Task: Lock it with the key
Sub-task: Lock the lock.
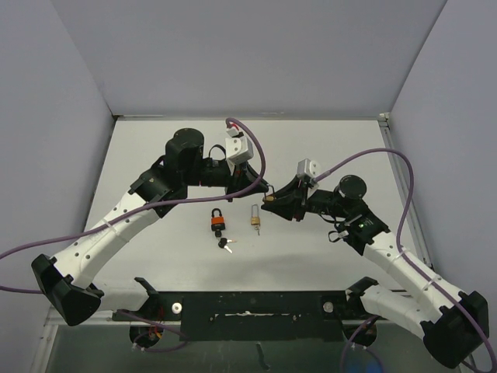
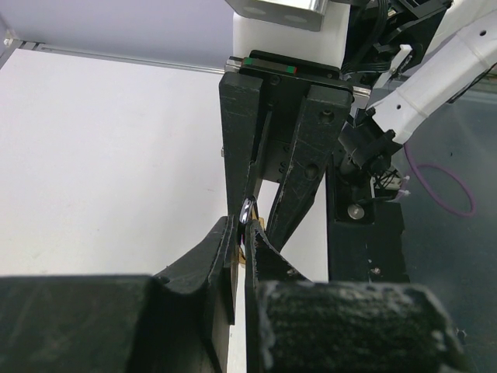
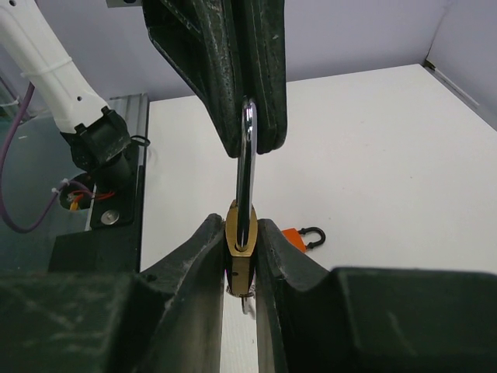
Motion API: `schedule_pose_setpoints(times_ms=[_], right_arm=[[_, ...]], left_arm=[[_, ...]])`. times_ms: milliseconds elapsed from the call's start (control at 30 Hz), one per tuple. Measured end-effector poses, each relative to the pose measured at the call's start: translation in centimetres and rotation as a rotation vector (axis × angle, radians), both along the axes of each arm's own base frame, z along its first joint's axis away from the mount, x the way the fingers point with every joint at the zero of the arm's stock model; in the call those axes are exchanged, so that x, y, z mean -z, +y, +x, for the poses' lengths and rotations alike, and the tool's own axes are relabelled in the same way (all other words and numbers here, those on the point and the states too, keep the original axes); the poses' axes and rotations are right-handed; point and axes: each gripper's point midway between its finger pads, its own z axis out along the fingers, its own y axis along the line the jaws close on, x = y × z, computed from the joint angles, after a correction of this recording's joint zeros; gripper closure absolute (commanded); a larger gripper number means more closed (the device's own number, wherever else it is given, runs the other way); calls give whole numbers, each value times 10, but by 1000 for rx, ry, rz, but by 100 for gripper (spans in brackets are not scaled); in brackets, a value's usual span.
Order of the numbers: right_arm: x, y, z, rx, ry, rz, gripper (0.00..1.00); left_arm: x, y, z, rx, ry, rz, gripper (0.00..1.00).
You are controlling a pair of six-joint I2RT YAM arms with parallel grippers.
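- Two pincers met over the table (image 1: 311, 264), both clenched on one brass lock (image 3: 241, 252) held off it.
- Right pincer (image 3: 242, 233) gripped the brass body.
- Left pincer (image 2: 239, 242) pinched the shackle (image 3: 246, 163), which stood upright above the body.
- Orange lock (image 1: 218, 223) lay on the table with keys (image 1: 225, 244) just beside it, near the pincers.
- Second lock (image 1: 255, 217), also brass, lay close to the orange one, apart from it.

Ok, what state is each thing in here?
Brass padlock: gripped at both ends; locked or not, unclear.
Left pincer: shut on its shackle.
Right pincer: shut on its body.
Orange padlock: lying loose on table.
Keys: loose beside it.
Second brass padlock: lying loose, ungripped.
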Motion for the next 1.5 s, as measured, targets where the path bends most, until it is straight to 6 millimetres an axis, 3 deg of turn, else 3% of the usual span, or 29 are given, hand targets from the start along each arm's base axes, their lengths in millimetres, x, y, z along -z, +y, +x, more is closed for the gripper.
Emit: schedule_pose_setpoints(times_ms=[567,1233,1500], right_arm=[[-13,-5,5,57,-57,24,100],[-9,-12,22,187,-65,-12,100],[-22,-14,23,201,-96,24,100]], left_arm=[[-9,-4,0,15,-28,-38,100],[3,-5,9,-26,-63,-138,100],[-3,-8,11,-26,-75,-186,100]])
